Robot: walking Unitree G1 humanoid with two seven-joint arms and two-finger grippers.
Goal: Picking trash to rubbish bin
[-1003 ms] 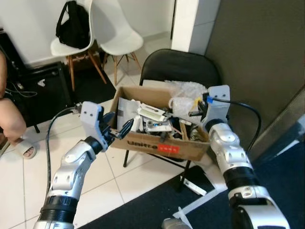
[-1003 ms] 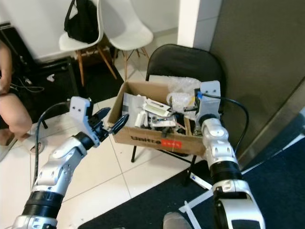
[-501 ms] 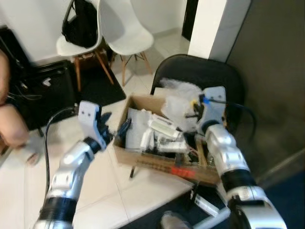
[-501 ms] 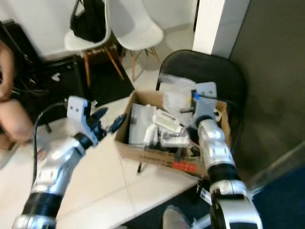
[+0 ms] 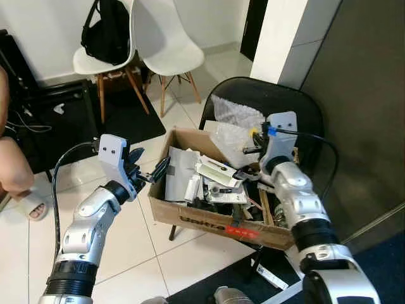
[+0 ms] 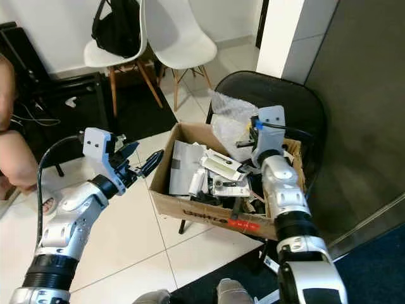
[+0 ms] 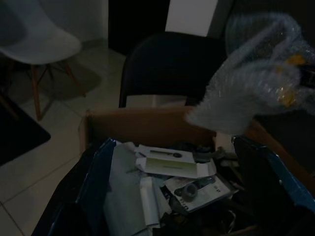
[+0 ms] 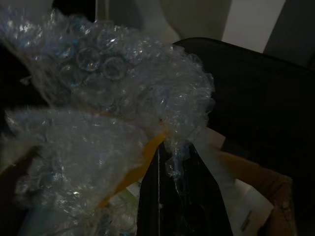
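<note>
A brown cardboard box [image 5: 209,221] full of mixed trash sits on a black folding chair [image 5: 272,95]. A clear wad of bubble wrap [image 5: 233,117] stands up above the box's far corner. My right gripper [image 5: 247,143] is shut on its lower edge, and in the right wrist view the bubble wrap [image 8: 98,98] is pinched between the two closed fingers [image 8: 197,196]. My left gripper [image 5: 150,163] hangs open just outside the box's left wall, pointing at it, with nothing held. White packets and a flat carton [image 5: 215,170] lie on top of the pile.
Two white chairs [image 5: 171,50] stand behind, one carrying a black backpack [image 5: 104,35]. A person's leg [image 5: 12,164] is at the far left by a black case [image 5: 57,120]. A dark wall [image 5: 361,95] and a white pillar [image 5: 285,38] close in the right side.
The head camera shifted. My right gripper has raised the bubble wrap from the back of the box so it now stands above the rim. The left gripper stays beside the box.
</note>
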